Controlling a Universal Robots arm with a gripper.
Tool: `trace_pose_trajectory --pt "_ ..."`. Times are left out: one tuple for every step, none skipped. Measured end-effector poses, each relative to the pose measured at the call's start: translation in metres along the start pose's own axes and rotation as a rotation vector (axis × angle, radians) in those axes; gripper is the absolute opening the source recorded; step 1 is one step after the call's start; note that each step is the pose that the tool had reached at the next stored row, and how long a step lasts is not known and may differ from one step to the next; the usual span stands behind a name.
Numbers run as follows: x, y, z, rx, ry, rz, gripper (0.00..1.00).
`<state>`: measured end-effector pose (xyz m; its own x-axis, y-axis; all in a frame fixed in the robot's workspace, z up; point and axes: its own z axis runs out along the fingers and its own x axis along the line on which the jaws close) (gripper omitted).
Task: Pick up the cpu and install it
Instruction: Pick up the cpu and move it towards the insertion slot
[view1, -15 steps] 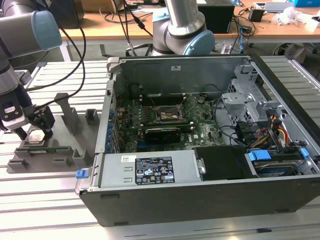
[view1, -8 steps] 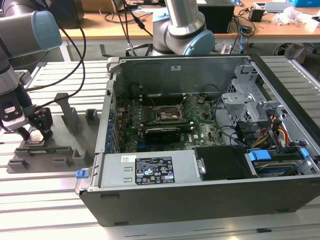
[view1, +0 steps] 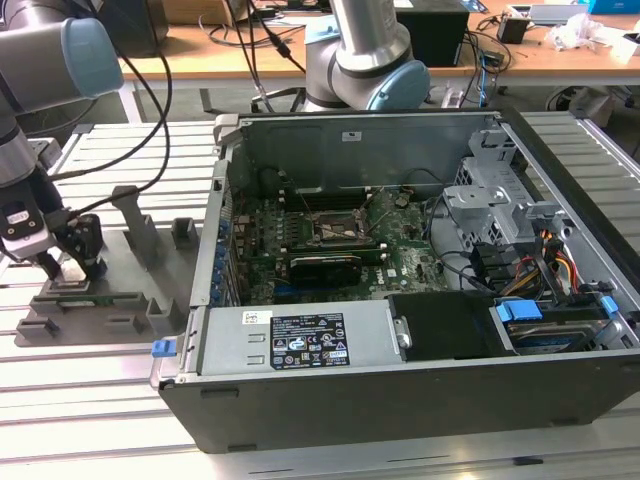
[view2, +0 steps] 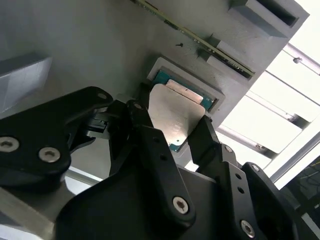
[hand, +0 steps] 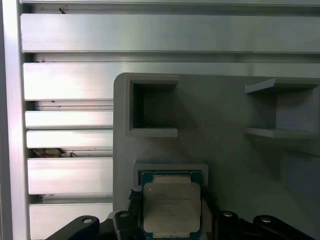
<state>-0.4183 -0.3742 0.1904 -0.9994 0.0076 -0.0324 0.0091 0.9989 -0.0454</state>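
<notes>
The cpu (hand: 171, 202), a small square chip with a silvery top and green rim, lies at the square recess of the grey holder tray (hand: 225, 165). My gripper (hand: 171, 197) straddles it, and the black fingers (hand: 133, 199) press on two opposite edges. The second wrist view shows the same hold: the cpu (view2: 175, 112) sits between the fingers (view2: 141, 125) of my gripper (view2: 171, 121), over the tray (view2: 100, 45). In the exterior view my gripper (view1: 75, 262) is low over the tray (view1: 130, 300) at the exterior view's left. The motherboard's socket (view1: 335, 225) lies inside the open computer case (view1: 400, 400).
The case takes up the middle and the exterior view's right of the slatted metal table (view1: 100, 400). A second arm's base (view1: 365, 50) stands behind the case. Upright blocks (view1: 135, 215) rise from the tray beside my gripper. Cables (view1: 150, 100) hang above the tray.
</notes>
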Motion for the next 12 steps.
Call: trace_pose_trajectory --pt "0.0000 0.0000 -0.0004 0.0000 0.0000 0.000 0.55" --pt "0.0001 -0.0001 -0.0014 0.0001 0.0002 0.000 0.55" --pt "0.0000 -0.0001 -0.0020 0.0001 0.0002 0.000 0.55" --pt "0.0000 -0.0002 -0.0029 0.0002 0.0004 0.000 0.55" --pt "0.0000 -0.0002 -0.0039 0.0001 0.0002 0.000 0.55" --pt "-0.0001 -0.0003 -0.0052 0.0001 0.0002 0.000 0.55" --pt "-0.0002 -0.0004 -0.0078 0.0001 0.0002 0.000 0.55" --pt "-0.0002 -0.0004 -0.0096 0.0000 0.0001 0.000 0.55" --pt "-0.0003 -0.0005 -0.0114 0.0001 0.0001 0.000 0.55" --pt "-0.0004 -0.0006 -0.0136 0.0001 0.0003 0.000 0.55" --pt "-0.0004 -0.0007 -0.0152 0.0001 0.0002 0.000 0.55" --pt "-0.0005 -0.0008 -0.0174 0.0001 0.0001 0.000 0.55"
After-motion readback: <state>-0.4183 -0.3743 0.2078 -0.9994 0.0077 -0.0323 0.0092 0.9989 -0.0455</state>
